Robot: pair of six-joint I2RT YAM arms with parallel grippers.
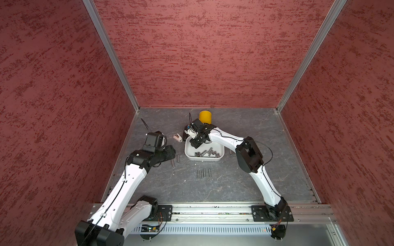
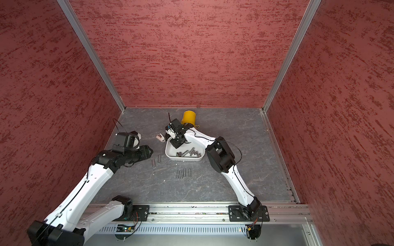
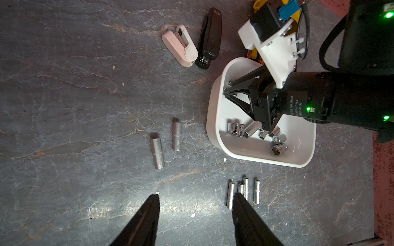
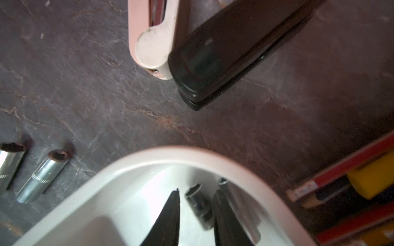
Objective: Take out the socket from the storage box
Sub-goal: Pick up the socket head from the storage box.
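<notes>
The white storage box sits mid-table. Several chrome sockets lie along its near side. My right gripper reaches down into the box's far left corner. A short socket lies between its fingers, close against one finger, with a gap still showing to the other. Another socket stands just behind that finger. My left gripper hangs open over the bare table left of the box, holding nothing.
Two long sockets lie left of the box, and several thin ones lie in front of it. A pink stapler and a black stapler lie beyond the box's far left corner. A yellow cup stands behind.
</notes>
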